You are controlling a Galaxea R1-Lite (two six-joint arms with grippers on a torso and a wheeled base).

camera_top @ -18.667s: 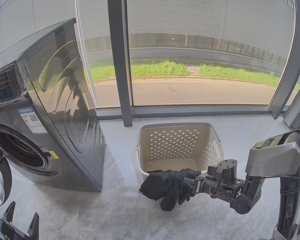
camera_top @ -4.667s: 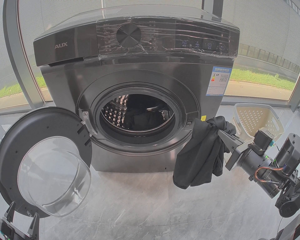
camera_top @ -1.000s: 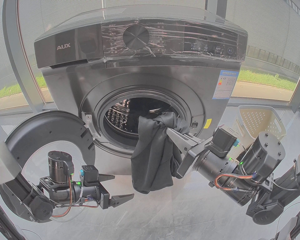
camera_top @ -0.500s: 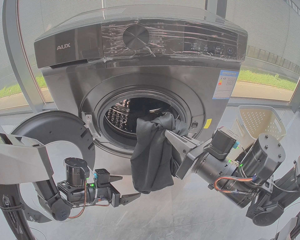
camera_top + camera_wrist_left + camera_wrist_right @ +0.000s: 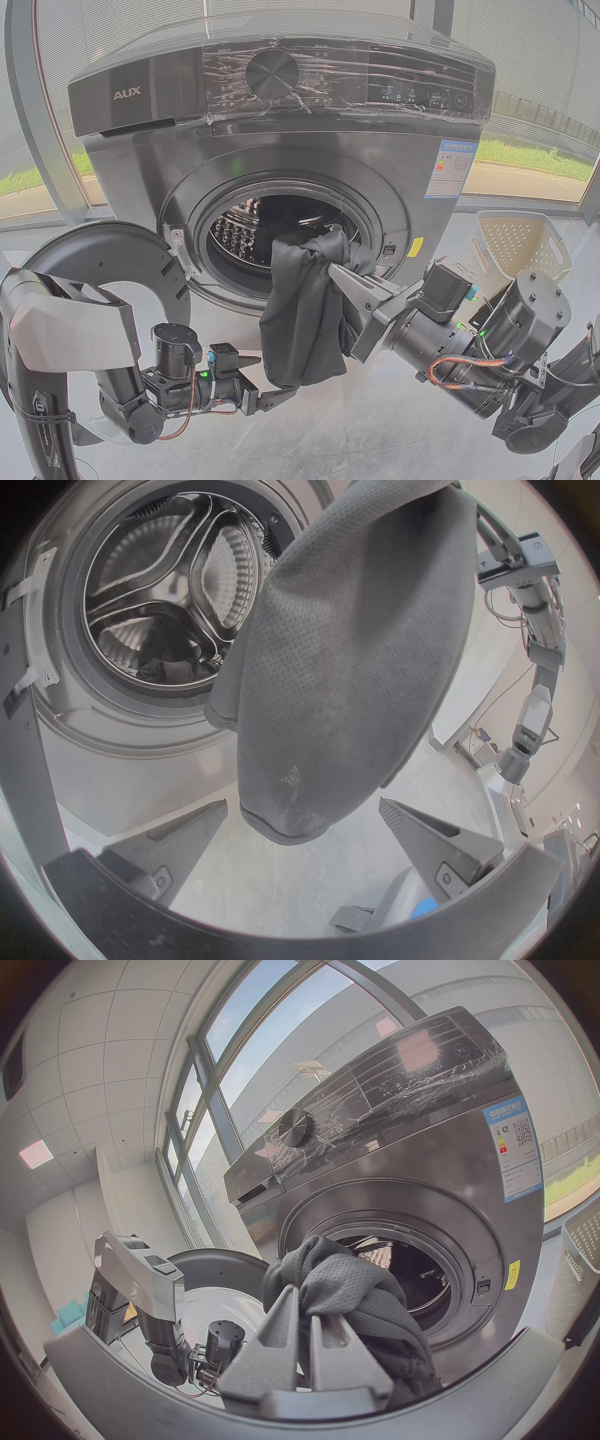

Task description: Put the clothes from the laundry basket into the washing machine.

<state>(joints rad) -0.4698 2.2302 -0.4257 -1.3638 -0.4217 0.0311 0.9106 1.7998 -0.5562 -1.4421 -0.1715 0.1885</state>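
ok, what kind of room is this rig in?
Probably a demo or test laundry corner, not a home: a front-load washing machine with plastic-wrapped controls, a laundry basket on polished stone-look floor, and tall windows.

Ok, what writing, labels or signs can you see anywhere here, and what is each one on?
Brand badge in pale capitals: on the washing machine, upper left of its front.
Blue-edged sticker with a square code and colour bars, right of the door opening: print too small to read.
Yellow sticker by the door latch: too small to read.
Control panel under plastic wrap: small icons, no readable words.
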